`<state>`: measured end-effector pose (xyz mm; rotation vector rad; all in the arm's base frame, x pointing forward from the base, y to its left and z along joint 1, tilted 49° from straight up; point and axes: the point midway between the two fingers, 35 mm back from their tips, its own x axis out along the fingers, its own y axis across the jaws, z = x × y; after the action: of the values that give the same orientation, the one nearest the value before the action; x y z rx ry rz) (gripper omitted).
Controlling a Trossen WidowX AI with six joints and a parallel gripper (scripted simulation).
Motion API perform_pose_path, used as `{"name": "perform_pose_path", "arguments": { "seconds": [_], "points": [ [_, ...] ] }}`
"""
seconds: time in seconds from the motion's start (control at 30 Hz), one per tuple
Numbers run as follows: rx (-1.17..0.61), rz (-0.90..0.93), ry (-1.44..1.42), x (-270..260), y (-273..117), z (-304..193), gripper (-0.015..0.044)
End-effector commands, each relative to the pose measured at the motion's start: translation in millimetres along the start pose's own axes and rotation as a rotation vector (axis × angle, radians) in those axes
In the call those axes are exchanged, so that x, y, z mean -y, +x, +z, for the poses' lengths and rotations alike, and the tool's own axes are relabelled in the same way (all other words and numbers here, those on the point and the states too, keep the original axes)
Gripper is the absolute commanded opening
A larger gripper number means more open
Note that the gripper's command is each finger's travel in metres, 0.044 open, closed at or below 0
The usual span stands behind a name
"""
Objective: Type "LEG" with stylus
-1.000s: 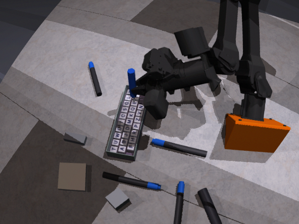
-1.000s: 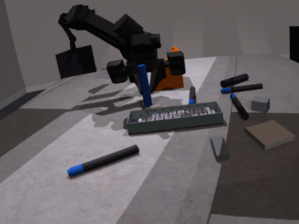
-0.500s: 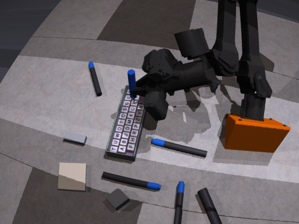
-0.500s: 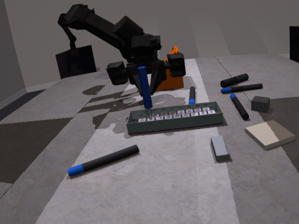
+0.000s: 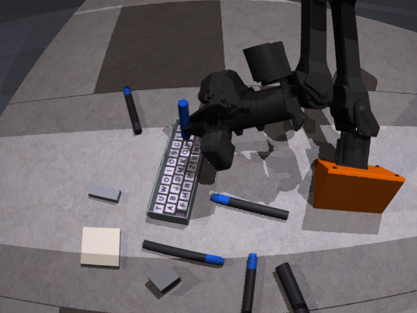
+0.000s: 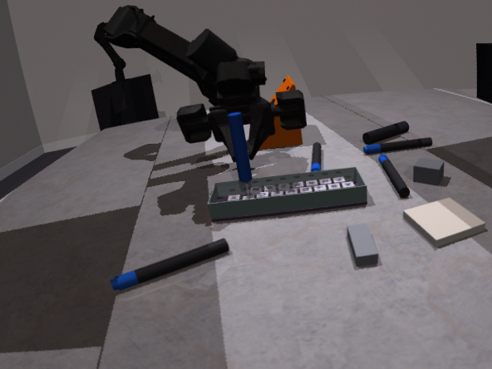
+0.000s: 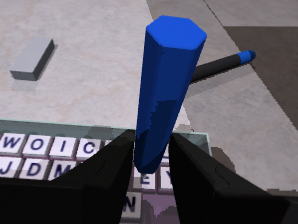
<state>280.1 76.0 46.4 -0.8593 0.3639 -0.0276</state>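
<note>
The claw (image 5: 188, 131) (image 6: 244, 158) (image 7: 152, 139), its fingers closed on the blue stylus (image 5: 184, 118) (image 6: 239, 145) (image 7: 167, 90), holds it near upright over the end of the keyboard (image 5: 169, 219) (image 6: 291, 208) (image 7: 65, 126) by the E key (image 7: 145, 180); the tip's contact cannot be told; a raised wall rims the keys; one blue-ended marker (image 5: 132, 111) (image 6: 174, 263) (image 7: 220, 67) lies beyond the keyboard's far long side, a second (image 5: 251, 206) (image 6: 317, 155) on the arm's side, near the orange block (image 5: 356, 190) (image 6: 287, 135); a grey bar (image 5: 104, 193) (image 6: 362, 244) (image 7: 33, 58) and cream slab (image 5: 101, 247) (image 6: 444, 220) lie apart from it
</note>
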Motion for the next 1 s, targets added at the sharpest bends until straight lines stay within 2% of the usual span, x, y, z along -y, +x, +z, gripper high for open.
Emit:
{"name": "perform_pose_path", "arguments": {
  "seconds": [0.0,0.8,0.9,0.97],
  "points": [
    [-0.006,0.005,-0.009,-1.5,-1.0,-0.2,0.0081],
    [-0.005,0.012,-0.018,-3.1,-20.0,31.3,0.0084],
    [-0.005,0.012,-0.018,-3.1,-20.0,31.3,0.0064],
    [-0.005,0.012,-0.017,-3.4,-18.8,32.3,0.0012]
  ]
}}
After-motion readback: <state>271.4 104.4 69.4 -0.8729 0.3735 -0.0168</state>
